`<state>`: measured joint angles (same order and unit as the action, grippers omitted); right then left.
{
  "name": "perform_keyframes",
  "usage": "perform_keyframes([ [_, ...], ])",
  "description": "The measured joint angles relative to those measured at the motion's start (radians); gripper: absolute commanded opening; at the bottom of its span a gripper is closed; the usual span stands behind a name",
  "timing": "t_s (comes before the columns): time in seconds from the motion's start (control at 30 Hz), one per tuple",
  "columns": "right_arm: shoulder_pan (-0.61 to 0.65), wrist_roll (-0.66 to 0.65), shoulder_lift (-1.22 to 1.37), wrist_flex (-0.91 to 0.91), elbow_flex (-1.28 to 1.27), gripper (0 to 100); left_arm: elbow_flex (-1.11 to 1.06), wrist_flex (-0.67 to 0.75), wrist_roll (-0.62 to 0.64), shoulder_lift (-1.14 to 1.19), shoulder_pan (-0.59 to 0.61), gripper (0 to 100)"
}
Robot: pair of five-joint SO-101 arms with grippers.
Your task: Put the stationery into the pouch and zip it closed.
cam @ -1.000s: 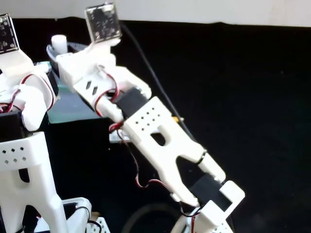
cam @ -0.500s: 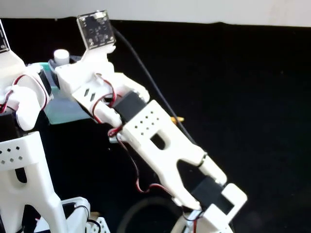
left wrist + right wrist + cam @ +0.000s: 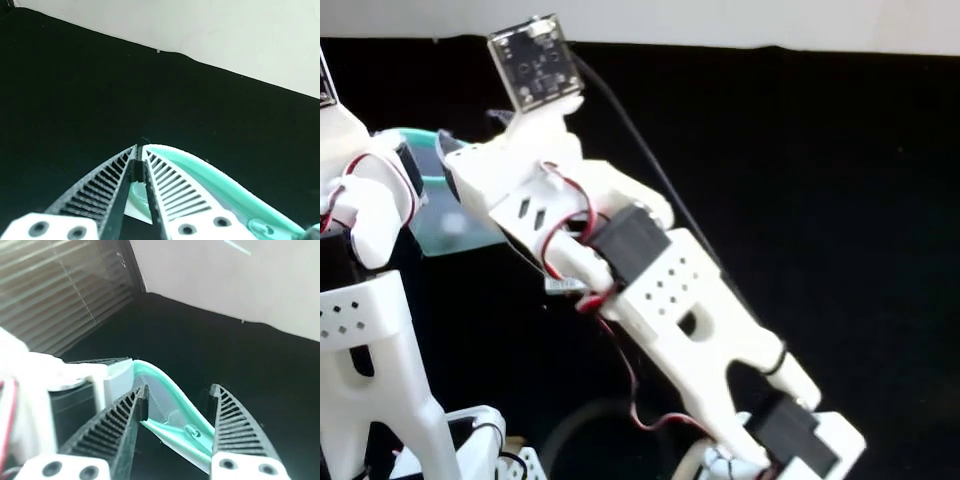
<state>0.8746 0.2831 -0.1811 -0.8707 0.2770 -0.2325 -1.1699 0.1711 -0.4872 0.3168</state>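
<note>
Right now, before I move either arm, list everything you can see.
pouch: one, translucent mint green, between the two grippers
zipper pull: one, mint, on the pouch's edge between the right gripper's fingers
cable: one, black, running from the right arm's wrist camera
table: one, black
wall: white, behind the table
blind: one, slatted, beside the wall
left gripper: one, white and black fingers, shut on the pouch's edge
right gripper: one, black fingers, open, straddling the zipper edge
</note>
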Motion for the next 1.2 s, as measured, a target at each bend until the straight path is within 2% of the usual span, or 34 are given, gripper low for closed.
perform_keyframes([
  [0.3, -0.041, -0.152, -0.176, -0.118, 0.0, 18.4, 0.0, 0.0, 0.0, 0.0, 0.0, 1],
  [0.67, -0.066, -0.48, -0.282, -0.465, 0.0, 18.4, 0.0, 0.0, 0.0, 0.0, 0.0, 1],
  [0.9, -0.066, -0.611, -0.284, -0.618, 0.0, 18.4, 0.0, 0.0, 0.0, 0.0, 0.0, 1],
  [1.07, 0.006, -0.69, -0.284, -0.72, -0.002, 18.4, 0.0, 0.0, 0.0, 0.0, 0.0, 1],
  [1.2, 0.051, -0.703, -0.285, -0.732, -0.057, 18.4, 0.0, 0.0, 0.0, 0.0, 0.0, 1],
])
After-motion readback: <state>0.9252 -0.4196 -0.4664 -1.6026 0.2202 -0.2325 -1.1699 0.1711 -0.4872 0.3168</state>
